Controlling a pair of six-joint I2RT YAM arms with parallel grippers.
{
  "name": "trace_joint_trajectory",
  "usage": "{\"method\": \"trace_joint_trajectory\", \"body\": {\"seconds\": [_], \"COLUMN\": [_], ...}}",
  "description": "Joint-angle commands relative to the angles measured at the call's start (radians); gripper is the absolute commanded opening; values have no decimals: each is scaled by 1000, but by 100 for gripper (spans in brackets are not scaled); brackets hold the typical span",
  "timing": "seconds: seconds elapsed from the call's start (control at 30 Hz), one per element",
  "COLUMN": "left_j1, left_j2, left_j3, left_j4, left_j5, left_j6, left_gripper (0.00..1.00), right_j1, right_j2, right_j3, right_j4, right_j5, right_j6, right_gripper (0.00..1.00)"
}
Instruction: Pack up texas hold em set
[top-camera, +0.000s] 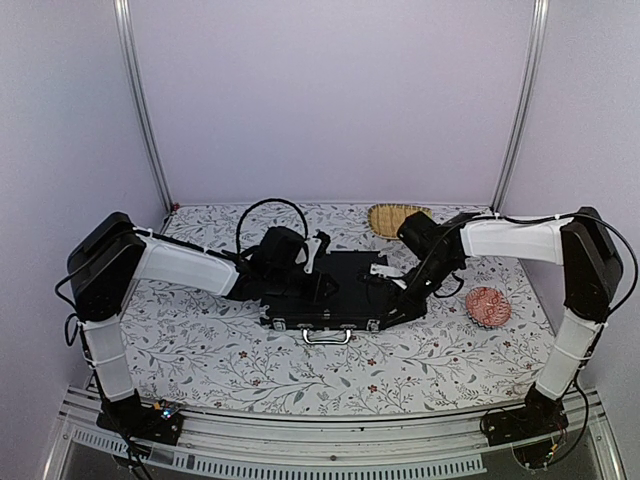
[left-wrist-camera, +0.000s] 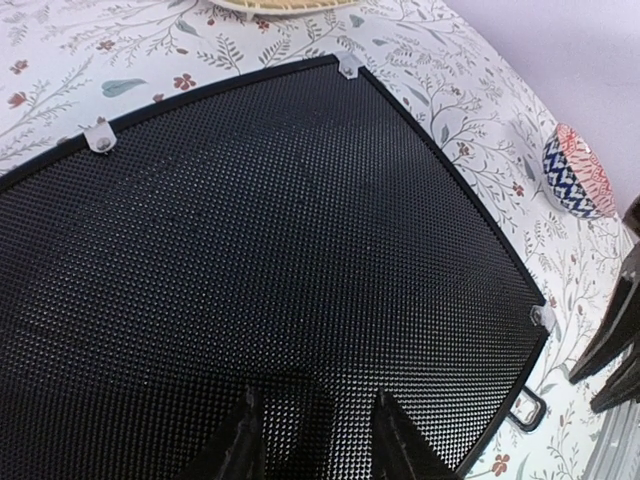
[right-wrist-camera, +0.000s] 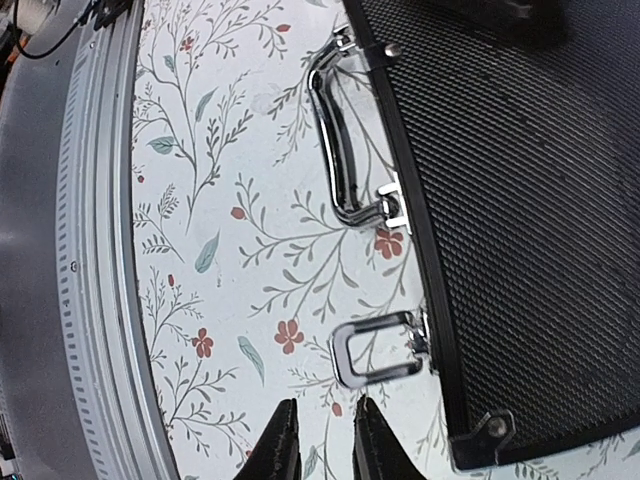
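The black briefcase (top-camera: 345, 275) of the texas hold em set lies closed on the flowered cloth, its metal handle (top-camera: 327, 337) facing the near edge. My left gripper (top-camera: 303, 283) is over the left part of the textured lid (left-wrist-camera: 250, 240); in the left wrist view it (left-wrist-camera: 315, 430) stands open, tips just above or on the lid, with nothing between them. My right gripper (top-camera: 402, 308) is at the case's front right corner. In the right wrist view it (right-wrist-camera: 322, 430) is low over the cloth just short of the right latch loop (right-wrist-camera: 375, 350), fingers nearly together and empty. The handle (right-wrist-camera: 335, 150) lies beyond.
A red patterned round dish (top-camera: 488, 306) sits right of the case, also seen as a dish (left-wrist-camera: 578, 175) in the left wrist view. A woven straw mat (top-camera: 392, 218) lies behind the case. The metal frame rail (right-wrist-camera: 95, 250) runs along the table's near edge.
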Motion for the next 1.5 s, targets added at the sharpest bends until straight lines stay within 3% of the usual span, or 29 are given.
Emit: {"method": "trace_joint_trajectory", "body": {"seconds": [0.0, 0.47, 0.77, 0.9, 1.0, 1.03, 1.17, 1.47], "left_j1": [13, 14, 14, 15, 15, 15, 15, 16], "left_j2": [43, 43, 42, 42, 42, 43, 44, 40], "left_j3": [-31, -31, -34, -31, -28, -27, -26, -27], "left_j4": [-49, -56, -56, -60, -64, -65, -69, -75], "left_j5": [21, 21, 26, 30, 36, 36, 37, 38], "left_j6": [-10, -5, -4, 4, 11, 14, 21, 21], "left_gripper": [38, 38, 38, 38, 38, 38, 38, 38], "right_j1": [49, 65, 65, 64, 54, 42, -9, -15], "right_j2": [62, 168, 31, -99, -166, -180, -177, -87], "right_j3": [31, -39, -152, -203, -243, -260, -282, -287], "right_j4": [31, 234, 343, 305, 306, 318, 374, 492], "right_j5": [21, 170, 187, 140, 190, 205, 234, 244], "right_j6": [-11, 75, 83, 33, -5, -10, 27, 83], "right_gripper": [21, 20, 26, 38, 44, 51, 100, 99]}}
